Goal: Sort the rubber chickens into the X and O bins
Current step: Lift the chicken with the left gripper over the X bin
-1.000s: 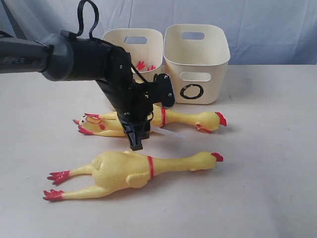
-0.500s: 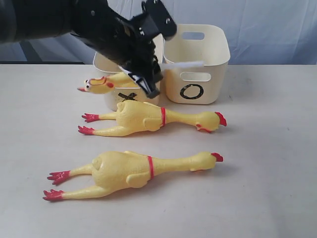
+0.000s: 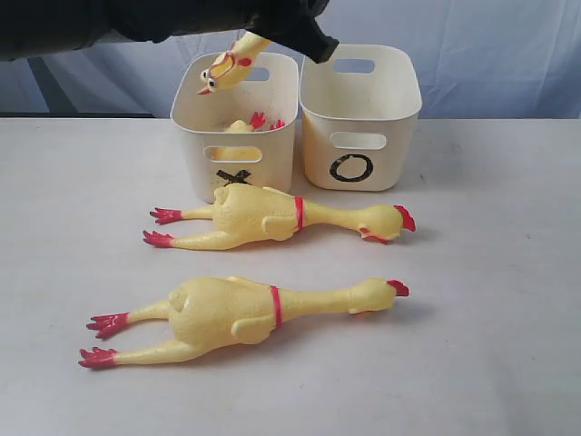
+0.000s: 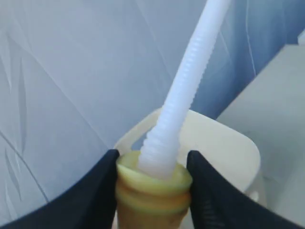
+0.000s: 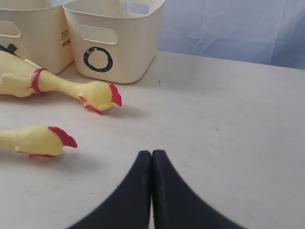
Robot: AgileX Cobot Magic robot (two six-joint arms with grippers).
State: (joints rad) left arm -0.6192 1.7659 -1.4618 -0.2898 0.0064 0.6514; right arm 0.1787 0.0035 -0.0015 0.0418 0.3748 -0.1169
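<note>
My left gripper (image 3: 272,23) hangs at the top of the exterior view, above the X bin (image 3: 186,113). It is shut on a small rubber chicken (image 3: 227,65), whose head points down and left over the bin's rim. In the left wrist view the fingers (image 4: 100,183) press both sides of that chicken's yellow body (image 4: 152,198), and a white ribbed tube sticks out of it. Another small chicken (image 3: 241,125) lies inside the X bin. The O bin (image 3: 363,100) stands to its right. Two long chickens (image 3: 263,216) (image 3: 236,309) lie on the table. My right gripper (image 5: 151,153) is shut and empty, low over the table.
A blue cloth backdrop (image 3: 490,45) hangs behind the white table (image 3: 490,272). In the right wrist view the two long chickens' heads (image 5: 97,95) (image 5: 38,140) lie left of my gripper, with the O bin (image 5: 114,43) beyond them.
The left gripper has lifted the small chicken from the table beside the far long chicken, up and back to above the X bin. The right gripper has not moved.
</note>
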